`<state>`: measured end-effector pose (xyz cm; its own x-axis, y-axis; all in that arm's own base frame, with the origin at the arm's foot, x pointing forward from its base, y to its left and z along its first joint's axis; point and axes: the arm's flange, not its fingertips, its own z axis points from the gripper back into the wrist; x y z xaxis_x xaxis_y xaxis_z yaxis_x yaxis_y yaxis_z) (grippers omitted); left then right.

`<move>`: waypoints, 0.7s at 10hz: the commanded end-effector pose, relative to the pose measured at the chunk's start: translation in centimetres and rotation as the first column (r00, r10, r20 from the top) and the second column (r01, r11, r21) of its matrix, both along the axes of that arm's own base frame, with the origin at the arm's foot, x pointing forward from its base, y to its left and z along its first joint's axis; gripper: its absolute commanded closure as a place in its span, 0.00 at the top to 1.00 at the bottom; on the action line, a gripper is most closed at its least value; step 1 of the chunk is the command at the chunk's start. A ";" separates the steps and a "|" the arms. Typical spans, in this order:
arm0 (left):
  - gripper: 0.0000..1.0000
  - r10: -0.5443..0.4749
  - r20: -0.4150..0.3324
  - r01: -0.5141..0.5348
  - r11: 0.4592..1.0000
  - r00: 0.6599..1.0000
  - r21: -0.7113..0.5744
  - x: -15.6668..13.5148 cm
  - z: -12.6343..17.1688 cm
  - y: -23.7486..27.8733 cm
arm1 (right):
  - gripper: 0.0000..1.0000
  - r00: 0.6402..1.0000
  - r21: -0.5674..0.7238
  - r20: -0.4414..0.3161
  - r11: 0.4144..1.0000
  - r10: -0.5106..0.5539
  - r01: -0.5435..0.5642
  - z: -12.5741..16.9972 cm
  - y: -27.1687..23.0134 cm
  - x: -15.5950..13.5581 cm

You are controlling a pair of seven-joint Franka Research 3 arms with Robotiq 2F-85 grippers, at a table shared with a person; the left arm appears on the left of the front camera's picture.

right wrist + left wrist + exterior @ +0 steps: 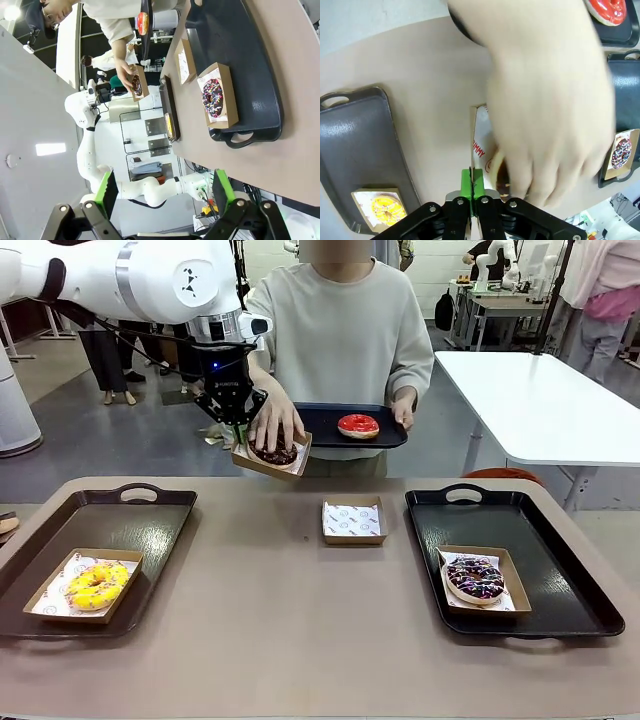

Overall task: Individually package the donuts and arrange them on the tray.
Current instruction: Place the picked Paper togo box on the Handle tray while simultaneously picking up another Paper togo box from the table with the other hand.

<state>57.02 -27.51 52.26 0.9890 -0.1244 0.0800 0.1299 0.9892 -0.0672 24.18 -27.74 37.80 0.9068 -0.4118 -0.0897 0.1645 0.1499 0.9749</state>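
My left gripper [238, 432] is shut on the left edge of a small cardboard box [290, 468], holding it in the air over the table's far side. A person's hand [272, 418] rests on the chocolate donut [275, 454] in that box. In the left wrist view the green pads [467, 180] pinch the box wall [479, 145], and the hand [545, 100] hides most of the donut [502, 175]. The red donut [358, 425] lies on a small black tray [320, 420] in the person's other hand. My right gripper [165, 192] is open and holds nothing, looking at the purple donut [212, 97].
The yellow donut [97, 584] sits boxed on the left black tray [150, 525]. The purple sprinkled donut [476, 578] sits boxed on the right tray [560, 570]. An empty paper-lined box [353, 521] lies mid-table. The near edge of the table is bare.
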 end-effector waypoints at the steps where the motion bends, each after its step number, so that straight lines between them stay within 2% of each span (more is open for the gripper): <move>1: 0.00 -0.003 0.004 0.003 1.000 1.000 -0.008 -0.5 0.1 0.4 | 1.00 1.000 0.005 0.001 1.000 -0.003 0.003 0.1 0.0 -0.1; 7: 0.00 -0.003 0.004 0.003 1.000 1.000 -0.008 -0.5 0.1 0.4 | 1.00 1.000 0.005 0.001 1.000 -0.003 0.003 0.1 0.0 -0.1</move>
<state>57.02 -27.51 52.26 0.9890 -0.1244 0.0800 0.1299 0.9892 -0.0672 24.18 -27.74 37.80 0.9069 -0.4117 -0.0897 0.1645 0.1500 0.9749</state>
